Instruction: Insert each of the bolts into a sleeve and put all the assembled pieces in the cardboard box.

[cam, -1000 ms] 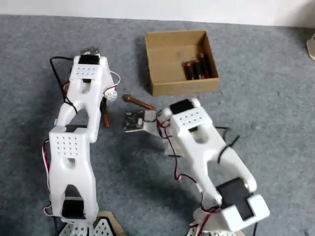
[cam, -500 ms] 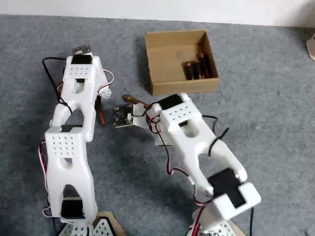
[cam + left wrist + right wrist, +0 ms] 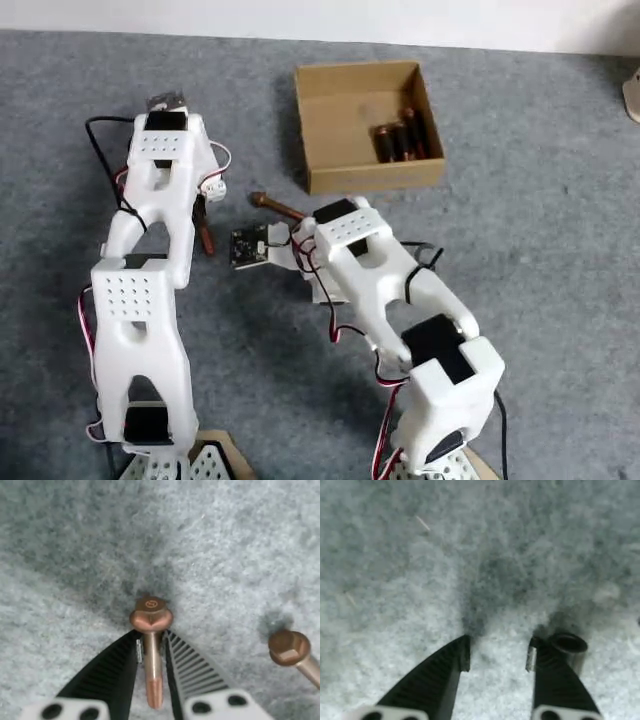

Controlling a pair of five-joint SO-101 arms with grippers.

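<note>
Left gripper [image 3: 152,642] clamps a copper hex-head bolt [image 3: 151,622] by its shank.
Right gripper [image 3: 497,656] gapes over grey carpet [image 3: 395,555], dark hollow sleeve [image 3: 568,645] just beside it.

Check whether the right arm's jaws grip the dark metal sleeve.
No: those jaws stand open over grey carpet, with the dark cylindrical metal sleeve outside them, beside one jaw.

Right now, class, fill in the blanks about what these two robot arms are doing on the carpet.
1. The left gripper is shut on a ____.
2. The fingers of the right gripper are ____.
3. The finished pieces lie inside the cardboard ____.
Missing words: bolt; open; box.
</note>
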